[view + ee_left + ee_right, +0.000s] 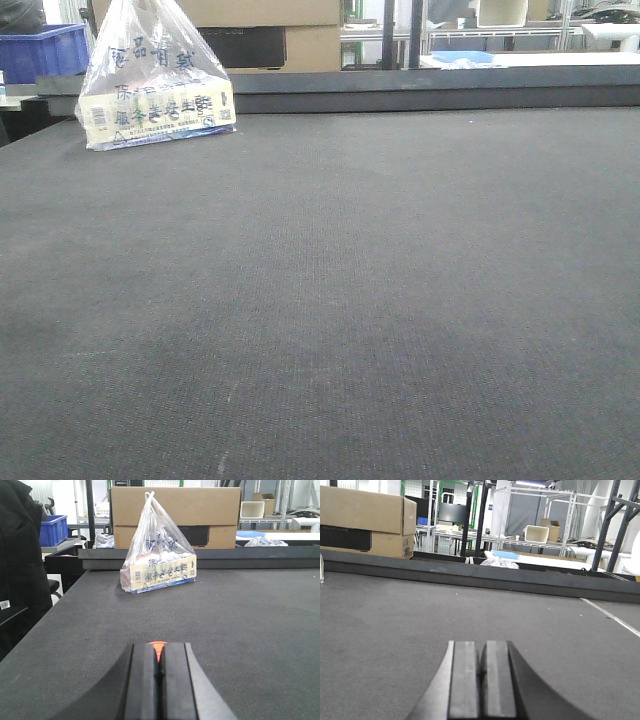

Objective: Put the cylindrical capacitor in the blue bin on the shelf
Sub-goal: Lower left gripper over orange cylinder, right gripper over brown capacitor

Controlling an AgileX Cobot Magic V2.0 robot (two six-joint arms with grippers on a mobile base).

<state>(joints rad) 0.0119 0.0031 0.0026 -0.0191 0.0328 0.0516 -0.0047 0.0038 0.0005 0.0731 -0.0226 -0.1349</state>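
Peeking between the left pincer's tips (pressed together): an orange object.

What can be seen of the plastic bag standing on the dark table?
The plastic bag is thin, clear and crinkled, printed with blue Chinese characters, its handles gathered into a peak on top. It stands upright on the dark table near the far edge, before a raised ledge. Inside lies a cream box with blue lettering, and something reddish at one end. Only the table touches it.
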